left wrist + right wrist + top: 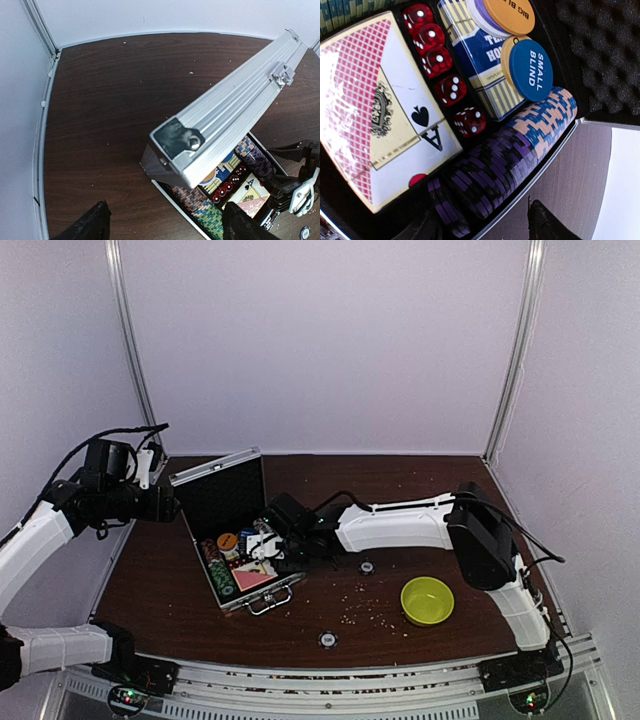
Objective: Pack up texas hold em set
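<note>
The silver case (262,592) lies open, its black-lined lid (220,492) upright. Inside it hold striped chips (221,578), card decks and buttons. My left gripper (166,503) is open at the lid's left edge. In the left wrist view its fingers (86,225) stand wide apart below the lid corner (180,145), not touching it. My right gripper (266,544) reaches into the case. In the right wrist view it (480,230) is open astride the purple chips (490,172) and the case wall. Red dice (451,90), an ace-faced deck (380,110) and a blue button (531,71) show beside them.
Two loose round pieces (366,566) (327,639) lie on the dark wooden table (440,500) right of and in front of the case. A lime-green bowl (427,600) stands at the right front. Crumbs are scattered near it. White walls close the back and sides.
</note>
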